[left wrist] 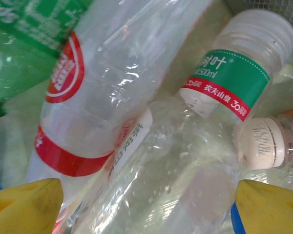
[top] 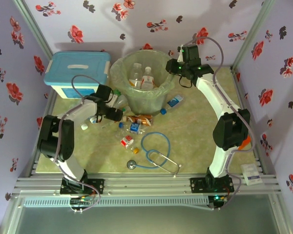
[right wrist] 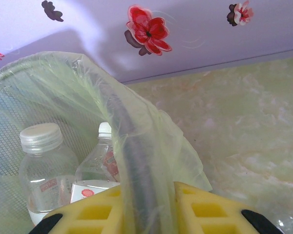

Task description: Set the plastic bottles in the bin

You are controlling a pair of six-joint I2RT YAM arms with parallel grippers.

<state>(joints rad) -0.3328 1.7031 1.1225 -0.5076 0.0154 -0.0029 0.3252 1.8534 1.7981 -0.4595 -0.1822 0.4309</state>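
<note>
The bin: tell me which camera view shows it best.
Top external: the whole bin is visible from above, with its rim, liner and front wall, and two bottles inside. The right wrist view gives a close stretch of rim and liner, pinched in the right tool, plus those bottles.

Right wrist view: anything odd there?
Yes: the right end effector is shut on the rim of the bin, the bag liner pinched between its pads. Odd grip for sorting; possibly it steadies the bin.
</note>
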